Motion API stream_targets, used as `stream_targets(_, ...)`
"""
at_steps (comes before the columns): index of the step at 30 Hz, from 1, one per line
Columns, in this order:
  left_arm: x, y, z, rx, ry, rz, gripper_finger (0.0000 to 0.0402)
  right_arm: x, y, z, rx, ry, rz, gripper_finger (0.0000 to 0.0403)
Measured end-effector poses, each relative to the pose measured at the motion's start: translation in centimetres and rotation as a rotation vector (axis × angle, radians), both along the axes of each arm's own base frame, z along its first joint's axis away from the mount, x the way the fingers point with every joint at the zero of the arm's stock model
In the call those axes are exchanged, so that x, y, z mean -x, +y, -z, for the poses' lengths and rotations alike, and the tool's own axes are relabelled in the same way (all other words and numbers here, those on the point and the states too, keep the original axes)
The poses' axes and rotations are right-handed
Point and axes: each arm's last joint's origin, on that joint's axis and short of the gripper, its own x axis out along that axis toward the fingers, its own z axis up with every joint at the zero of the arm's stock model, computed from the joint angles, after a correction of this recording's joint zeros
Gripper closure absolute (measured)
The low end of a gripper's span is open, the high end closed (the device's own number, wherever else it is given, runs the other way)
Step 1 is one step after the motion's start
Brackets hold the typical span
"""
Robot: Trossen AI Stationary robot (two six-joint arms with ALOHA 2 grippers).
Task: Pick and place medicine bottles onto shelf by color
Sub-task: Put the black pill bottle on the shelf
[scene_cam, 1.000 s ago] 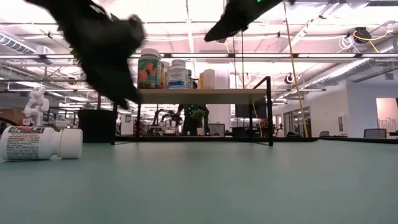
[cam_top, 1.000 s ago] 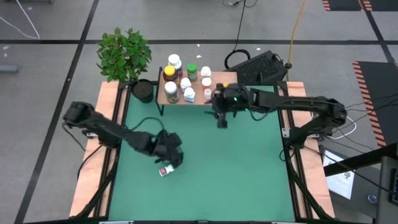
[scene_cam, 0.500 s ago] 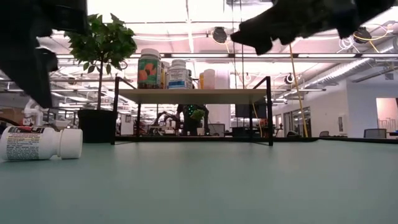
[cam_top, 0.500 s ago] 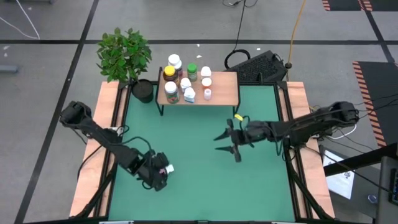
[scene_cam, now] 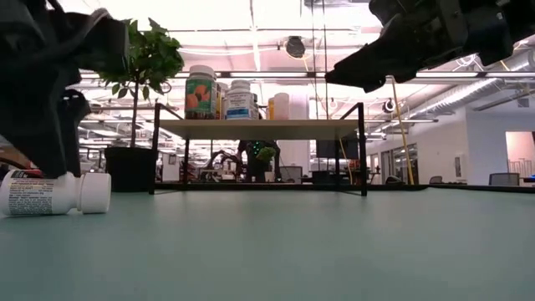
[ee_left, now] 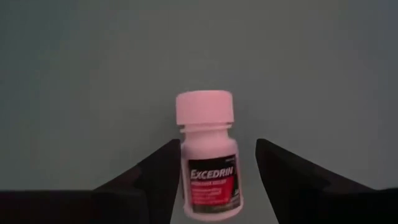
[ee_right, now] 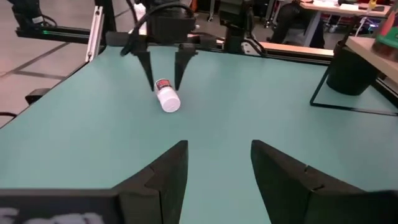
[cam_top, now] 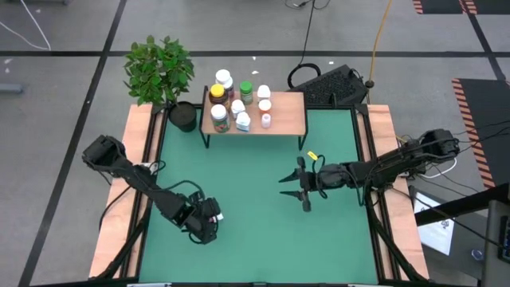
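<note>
While the white-capped bottle [ee_left: 208, 163] lies on its side on the green table [cam_top: 263, 231], it is straddled by the left gripper [ee_left: 214, 171] — one dark finger just beside each flank of the body, the cap pointing out past the fingertips. Firm contact cannot be told. The right gripper [cam_top: 296, 184] is held above mid-table, well apart, its fingers [ee_right: 163, 169] spread on nothing. The other bottles [cam_top: 237, 102] are grouped upright on the shelf [cam_top: 285, 114] — beside a potted plant [cam_top: 159, 70].
</note>
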Motion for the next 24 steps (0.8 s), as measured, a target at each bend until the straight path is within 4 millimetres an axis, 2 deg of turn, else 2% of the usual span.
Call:
stream_targets(11,0.0,0.0,2.0,-0.019,0.099,-0.071,0.0191,-0.1,0.0,-0.5,-0.026,-0.051,0.009,0.0234)
stream_targets(16,-0.1,-0.3,2.5,-0.034,0.105,-0.065,0.0226,-0.2,0.0,-0.5,-0.098,-0.053,0.023,0.0234)
stream_targets(18,-0.1,-0.3,2.6,-0.053,0.090,-0.069,0.0245,-0.4,0.1,-0.3,-0.147,-0.054,0.035,0.0234)
stream_targets(24,-0.7,0.7,2.2,-0.280,-0.100,-0.179,0.0247,-2.0,0.9,1.0,-0.291,-0.142,0.036,0.0234)
